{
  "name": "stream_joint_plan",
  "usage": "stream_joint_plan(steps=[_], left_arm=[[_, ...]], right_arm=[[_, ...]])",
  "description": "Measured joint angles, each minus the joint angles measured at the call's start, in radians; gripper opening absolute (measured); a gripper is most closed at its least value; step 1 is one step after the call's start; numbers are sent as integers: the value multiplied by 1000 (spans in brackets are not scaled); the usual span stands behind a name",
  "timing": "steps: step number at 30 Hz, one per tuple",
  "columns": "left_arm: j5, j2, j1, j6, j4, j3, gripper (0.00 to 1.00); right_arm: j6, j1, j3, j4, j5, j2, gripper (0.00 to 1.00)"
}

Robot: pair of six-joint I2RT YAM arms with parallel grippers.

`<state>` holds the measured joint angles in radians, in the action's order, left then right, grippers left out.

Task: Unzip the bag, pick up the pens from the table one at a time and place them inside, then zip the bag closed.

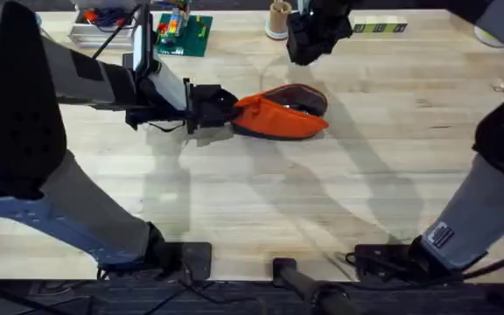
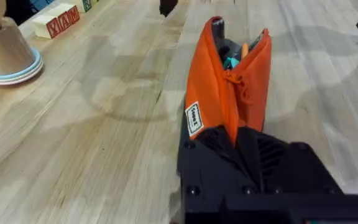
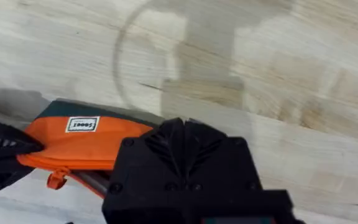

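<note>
The small oblong orange fabric pouch (image 1: 280,115) lies mid-desk (image 1: 339,201), long axis from nine to three o'clock, zipper seemingly gaping. The left pincer (image 1: 220,108) clamps its nine-o'clock end; the right pincer (image 1: 307,51) is closed.

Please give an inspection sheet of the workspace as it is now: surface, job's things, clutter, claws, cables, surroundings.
Surface: wooden table, bare at the front.
Job's things: orange bag lies mid-table, zipper open; orange and teal items inside. Loose pens: nothing seen.
Clutter: green baseplate with bricks, wooden cup, letter blocks along the far edge.
Claws: left claw shut on the bag's end; right claw above the bag, fingers shut.
Cables: black cables by the bases.
Surroundings: nothing seen.
</note>
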<state>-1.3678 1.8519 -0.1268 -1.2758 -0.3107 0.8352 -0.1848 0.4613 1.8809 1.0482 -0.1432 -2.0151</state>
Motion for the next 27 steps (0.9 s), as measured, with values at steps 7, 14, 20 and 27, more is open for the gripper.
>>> stream_joint_plan(steps=[7, 14, 20, 27], left_arm=[[0, 0, 0, 0, 0, 0, 42], [0, 0, 0, 0, 0, 0, 42], [0, 0, 0, 0, 0, 0, 42], [0, 0, 0, 0, 0, 0, 42]], right_arm=[[3, -11, 0, 0, -3, 0, 31], [2, -11, 0, 23, -3, 0, 30], [-30, -11, 1, 73, -3, 0, 30], [-58, -11, 57, 144, -3, 3, 32]])
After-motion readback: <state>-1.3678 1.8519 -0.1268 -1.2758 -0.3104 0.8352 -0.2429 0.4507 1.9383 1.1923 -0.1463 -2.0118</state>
